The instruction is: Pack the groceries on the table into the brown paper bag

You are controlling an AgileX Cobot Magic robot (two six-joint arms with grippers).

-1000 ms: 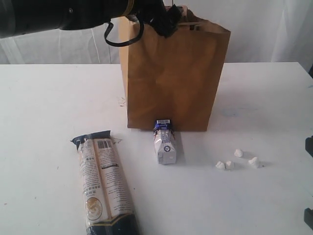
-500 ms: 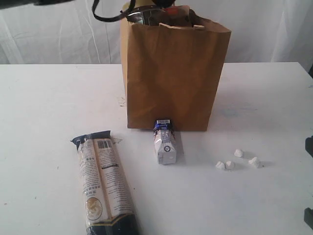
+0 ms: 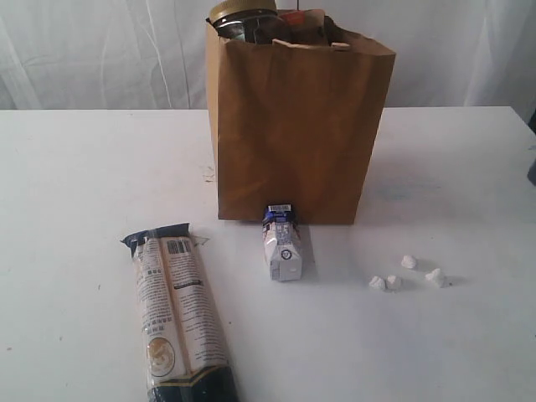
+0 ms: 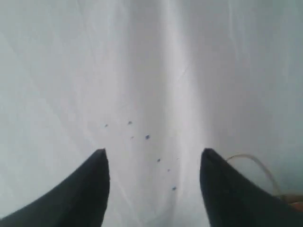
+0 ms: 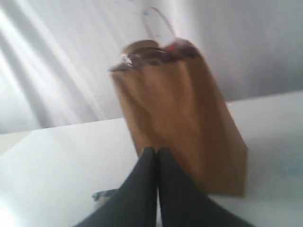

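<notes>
Toward the counter's [image 3: 84, 167] far edge, centre: brown paper bag [image 3: 297, 126], upright, yellow-lidded clear jar [image 3: 243, 12] poking out on top. Just before its base, lying flat: small blue-white carton [image 3: 282, 247]. Near the front edge, left: long cream-black packet [image 3: 177, 310]. Right of the carton, apart: white lumps [image 3: 407, 274]. Left end effector [image 4: 154, 151] spread apart, empty; right end effector [image 5: 157, 151] pinched closed, empty.

I can read nothing here. The long cream-black packet [image 3: 177, 310] carries fine print and a barcode, the small blue-white carton [image 3: 282, 243] a barcode strip, all too small.
</notes>
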